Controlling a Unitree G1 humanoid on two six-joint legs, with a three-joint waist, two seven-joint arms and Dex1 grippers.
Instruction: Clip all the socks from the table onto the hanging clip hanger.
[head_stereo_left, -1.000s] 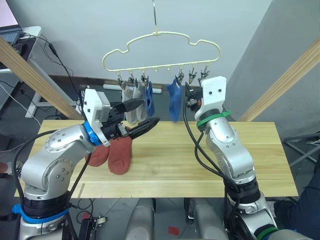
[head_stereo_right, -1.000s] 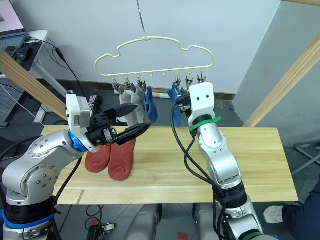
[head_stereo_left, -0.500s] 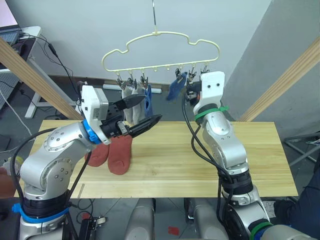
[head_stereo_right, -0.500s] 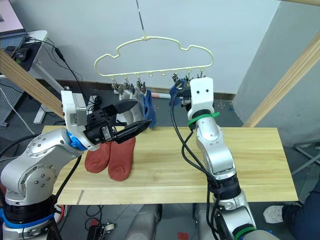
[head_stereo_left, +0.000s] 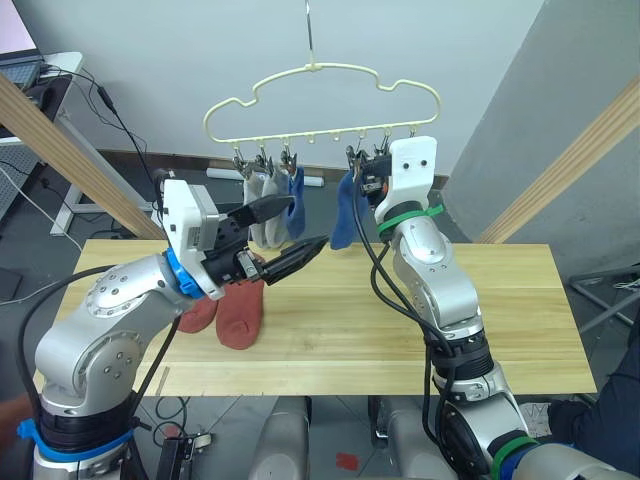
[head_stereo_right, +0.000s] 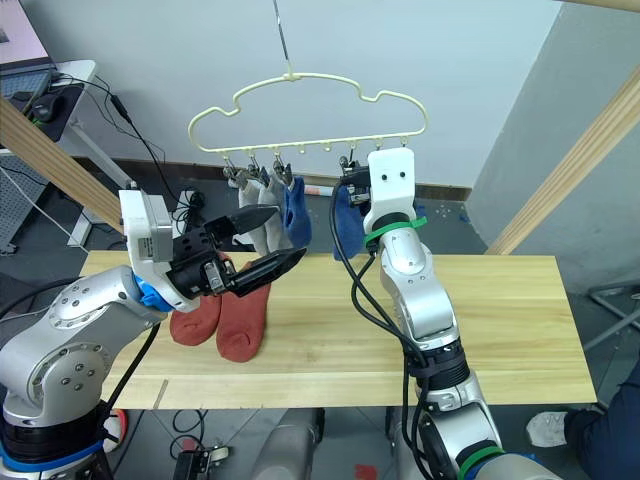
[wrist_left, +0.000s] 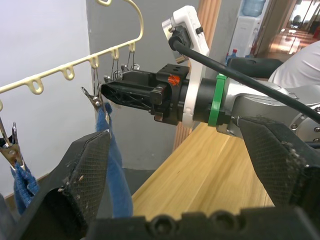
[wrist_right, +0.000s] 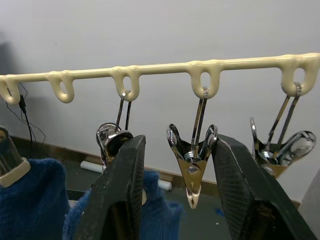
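The pale yellow clip hanger (head_stereo_left: 320, 68) hangs by its thin hook over the back of the table (head_stereo_left: 520, 300). Two light grey socks (head_stereo_left: 262, 200) and a blue sock (head_stereo_left: 297, 192) hang from its left clips. Another blue sock (head_stereo_left: 342, 212) hangs from a clip nearer the middle. My right gripper (wrist_right: 180, 139) is open just beside it, its fingers either side of an empty metal clip (wrist_right: 192, 172). My left gripper (head_stereo_left: 310, 220) is open and holds nothing, in front of the hung socks. Two rust-red socks (head_stereo_left: 238, 312) lie side by side on the table under my left arm.
Thick wooden poles slant up at the left (head_stereo_left: 70, 150) and right (head_stereo_left: 570, 160) behind the table. A desk with cables (head_stereo_left: 45, 70) stands at the far left. A person's clothing (head_stereo_left: 610, 425) shows at the lower right, off the table's end.
My right gripper has moved left along the hanger bar. The blue sock, bunched up at the gripper half a second ago, now hangs straight down from a clip. My left arm shifted slightly.
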